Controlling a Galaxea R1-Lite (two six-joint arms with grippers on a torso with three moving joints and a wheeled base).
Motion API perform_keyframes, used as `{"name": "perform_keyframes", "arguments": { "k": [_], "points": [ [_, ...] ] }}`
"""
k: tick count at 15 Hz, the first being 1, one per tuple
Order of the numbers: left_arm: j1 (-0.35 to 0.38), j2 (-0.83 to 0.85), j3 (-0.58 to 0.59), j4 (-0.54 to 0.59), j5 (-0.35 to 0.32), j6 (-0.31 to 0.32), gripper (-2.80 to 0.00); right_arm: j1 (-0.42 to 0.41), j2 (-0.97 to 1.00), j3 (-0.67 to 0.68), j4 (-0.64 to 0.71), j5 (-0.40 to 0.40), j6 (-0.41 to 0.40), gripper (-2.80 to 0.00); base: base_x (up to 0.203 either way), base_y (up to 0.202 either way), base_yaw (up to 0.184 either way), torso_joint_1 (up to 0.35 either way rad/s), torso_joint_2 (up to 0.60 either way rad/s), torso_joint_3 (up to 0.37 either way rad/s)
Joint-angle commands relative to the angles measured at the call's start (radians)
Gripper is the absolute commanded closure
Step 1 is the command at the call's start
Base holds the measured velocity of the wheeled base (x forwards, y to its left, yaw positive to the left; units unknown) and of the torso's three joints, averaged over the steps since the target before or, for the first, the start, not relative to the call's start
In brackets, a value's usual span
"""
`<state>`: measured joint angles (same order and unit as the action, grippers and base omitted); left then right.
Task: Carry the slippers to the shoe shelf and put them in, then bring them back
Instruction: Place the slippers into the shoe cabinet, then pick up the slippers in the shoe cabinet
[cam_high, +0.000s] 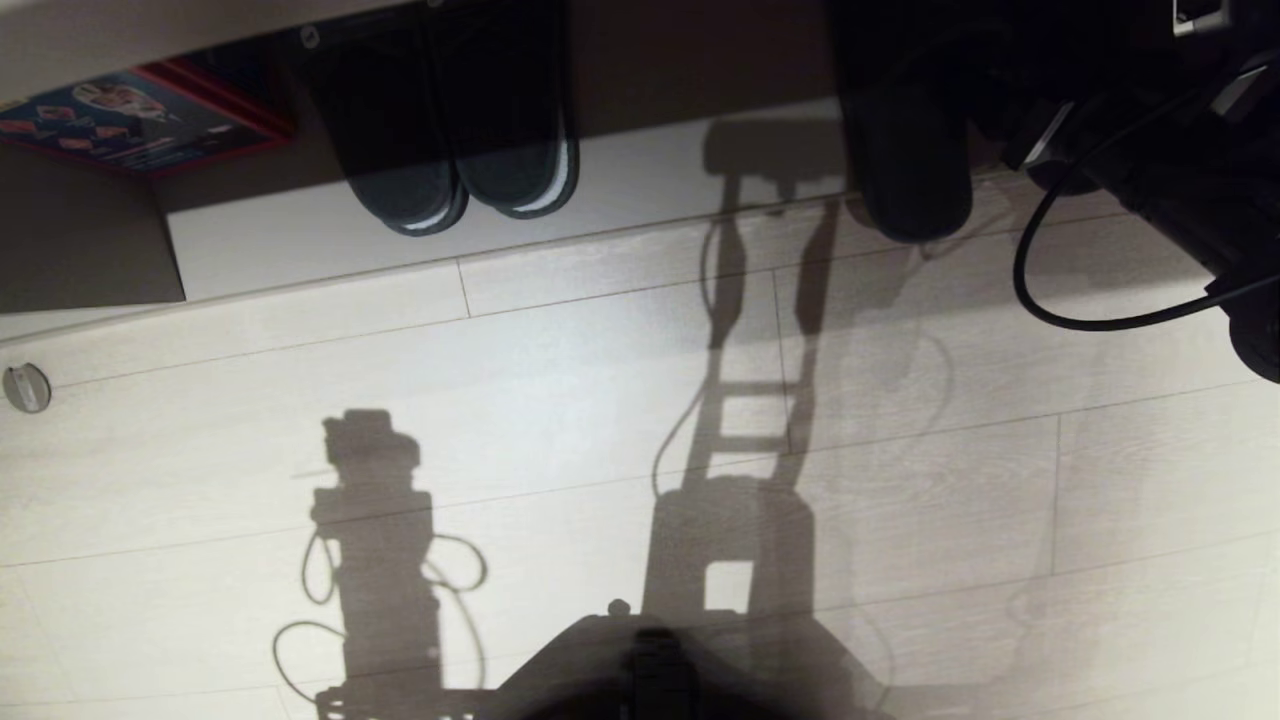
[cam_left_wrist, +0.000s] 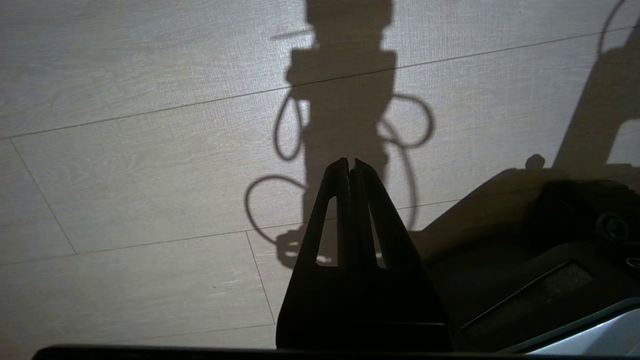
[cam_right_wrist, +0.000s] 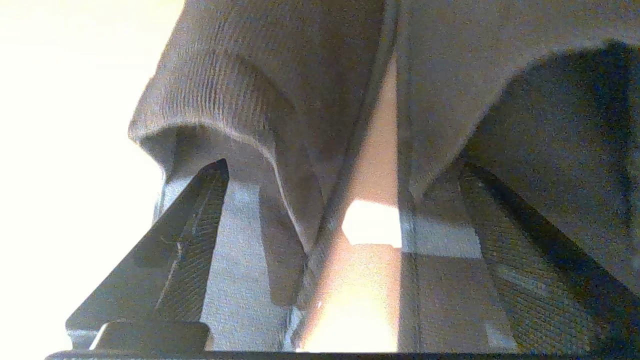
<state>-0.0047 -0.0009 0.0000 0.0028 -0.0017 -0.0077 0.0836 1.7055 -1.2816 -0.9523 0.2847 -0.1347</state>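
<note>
The grey slippers (cam_right_wrist: 240, 100) fill the right wrist view, two soft ribbed pieces side by side with a bright gap between them. My right gripper (cam_right_wrist: 345, 165) is open, its fingers (cam_right_wrist: 190, 240) spread wide on either side of the pair. In the head view my right arm (cam_high: 1150, 150) reaches to the front edge of the shoe shelf (cam_high: 680, 160), and a dark rounded shape (cam_high: 910, 170) under it looks like the slippers. My left gripper (cam_left_wrist: 350, 161) is shut with nothing in it, hanging over the floor.
A black pair with white sole edges (cam_high: 460, 150) stands in the shelf to the left. A red-edged box (cam_high: 130, 115) lies further left. A black cable (cam_high: 1050, 300) loops from the right arm. A small round stopper (cam_high: 26, 388) sits on the floor.
</note>
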Motion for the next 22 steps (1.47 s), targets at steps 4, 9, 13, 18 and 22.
{"name": "perform_keyframes", "arguments": {
  "k": [4, 9, 13, 18, 22],
  "points": [
    [0.0, -0.001, 0.002, 0.0, 0.0, 0.0, 0.0, 0.001, -0.105, 0.074, -0.002, 0.002, -0.018, -2.8, 0.0, 0.0, 0.0, 0.0, 0.0, 0.0],
    [0.0, -0.001, 0.002, 0.0, 0.0, 0.0, 0.0, 0.019, -0.284, 0.34, 0.004, -0.011, -0.072, -2.8, 0.0, 0.0, 0.0, 0.0, 0.0, 0.0],
    [0.0, 0.001, 0.002, 0.0, 0.0, 0.0, 0.0, 0.038, -0.54, 0.57, 0.046, -0.012, -0.075, 0.0, 0.0, 0.0, 0.0, 0.0, 0.0, 0.0],
    [0.0, -0.001, 0.002, 0.0, 0.0, 0.0, 0.0, 0.044, -0.934, 0.706, 0.36, -0.015, -0.075, 0.0, 0.0, 0.0, 0.0, 0.0, 0.0, 0.0],
    [0.0, -0.001, 0.002, 0.0, 0.0, 0.0, 0.0, 0.041, -1.217, 0.733, 0.612, -0.045, -0.076, 0.0, 0.0, 0.0, 0.0, 0.0, 0.0, 0.0]
  ]
}}
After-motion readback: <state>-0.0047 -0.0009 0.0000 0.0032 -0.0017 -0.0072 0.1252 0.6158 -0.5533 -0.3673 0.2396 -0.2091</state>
